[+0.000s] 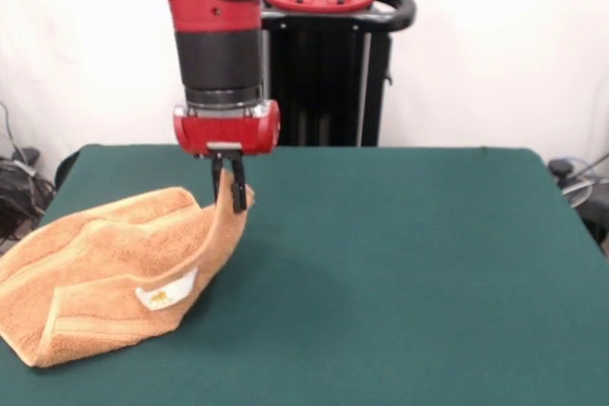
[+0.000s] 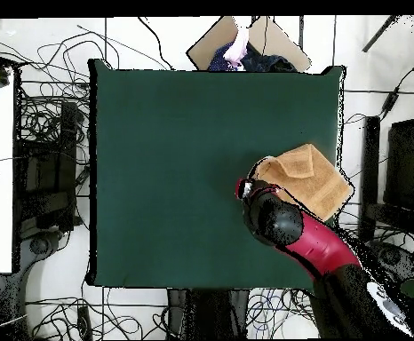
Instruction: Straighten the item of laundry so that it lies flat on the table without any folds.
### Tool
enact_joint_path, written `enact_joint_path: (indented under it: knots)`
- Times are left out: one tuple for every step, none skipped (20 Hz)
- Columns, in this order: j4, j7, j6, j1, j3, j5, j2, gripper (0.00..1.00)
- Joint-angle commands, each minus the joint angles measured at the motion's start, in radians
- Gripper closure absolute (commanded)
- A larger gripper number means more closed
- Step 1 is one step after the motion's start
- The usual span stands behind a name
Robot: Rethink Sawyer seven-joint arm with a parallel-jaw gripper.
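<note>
Front view shows the orange towel [image 1: 105,268] lying folded and bunched at about eight o'clock on the green bench [image 1: 400,263], close to its side edge. A small white label [image 1: 166,294] sits on the near fold. Farther back, the gripper [image 1: 232,195] pinches one corner of the towel and holds it up. Behind it stands the red and black arm [image 1: 217,35].

Red and black arm [image 1: 217,21], red wrist flange, thin black gripper [image 1: 231,189], black ribbed pedestal [image 1: 324,83]
</note>
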Motion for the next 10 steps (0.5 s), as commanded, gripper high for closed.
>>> enact_joint_path:
  knots:
    - [0.030, 0.292, -0.076, 0.079, -0.065, 0.045, 0.036, 1.00]
    - [0.032, 0.295, -0.084, 0.090, -0.072, 0.047, 0.031, 1.00]
    - [0.036, 0.299, -0.097, 0.097, -0.077, 0.048, 0.033, 1.00]
    - [0.040, 0.302, -0.099, 0.110, -0.087, 0.053, 0.025, 1.00]
    - [0.042, 0.304, -0.097, 0.123, -0.099, 0.057, 0.012, 1.00]
    - [0.043, 0.307, -0.094, 0.137, -0.109, 0.063, 0.006, 1.00]
    - [0.046, 0.310, -0.091, 0.152, -0.122, 0.067, -0.006, 1.00]
    - [0.048, 0.314, -0.090, 0.167, -0.135, 0.072, -0.014, 1.00]
    - [0.051, 0.316, -0.084, 0.185, -0.150, 0.077, -0.029, 1.00]
    - [0.044, 0.317, -0.079, 0.202, -0.166, 0.083, -0.033, 1.00]
